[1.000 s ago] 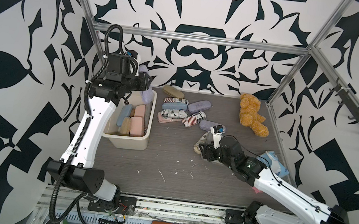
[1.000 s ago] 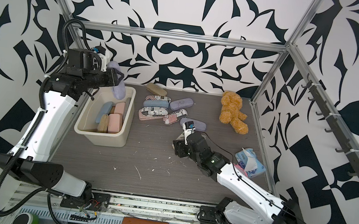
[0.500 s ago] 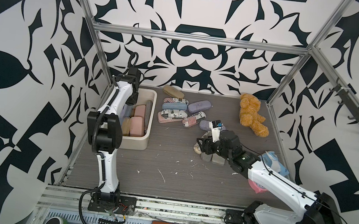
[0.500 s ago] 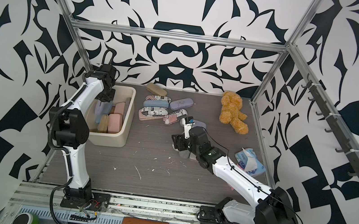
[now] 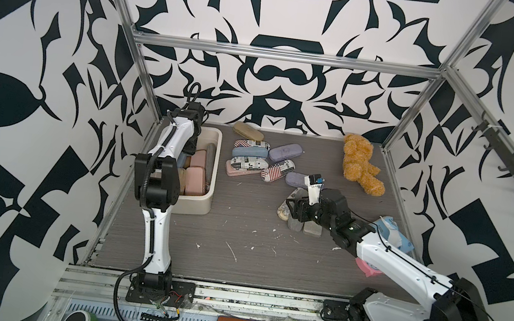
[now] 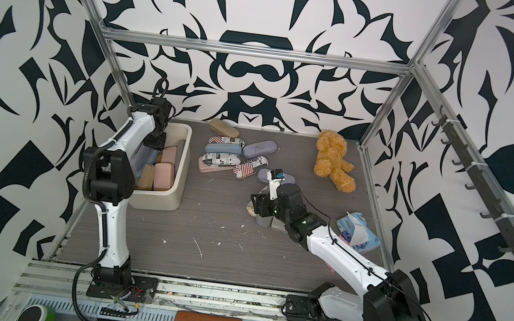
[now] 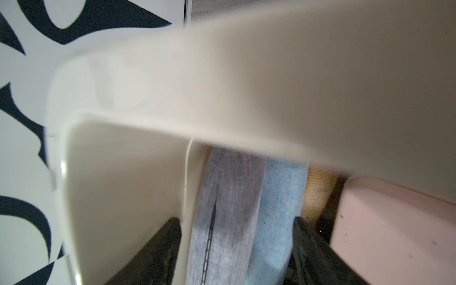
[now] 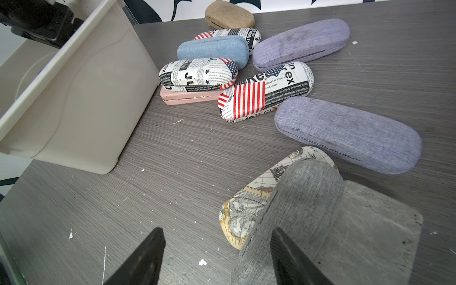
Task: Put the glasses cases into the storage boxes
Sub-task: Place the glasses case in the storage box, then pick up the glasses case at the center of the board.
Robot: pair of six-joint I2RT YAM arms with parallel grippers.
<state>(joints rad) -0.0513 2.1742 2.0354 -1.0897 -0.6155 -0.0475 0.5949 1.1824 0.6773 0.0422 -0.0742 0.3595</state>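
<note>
Left wrist view: the left gripper [image 7: 237, 228] stands wide inside the cream tub [image 7: 271, 86]. The lilac case [image 7: 229, 197] lies lengthwise between its jaws, beside a blue case [image 7: 278, 204] (a second ago it was pinched above the rim). Farther right, the right gripper [image 8: 217, 232], wide and empty, hovers by the grey case [image 8: 303, 197], whose long axis runs along the fingers, just outside one jaw.
</note>
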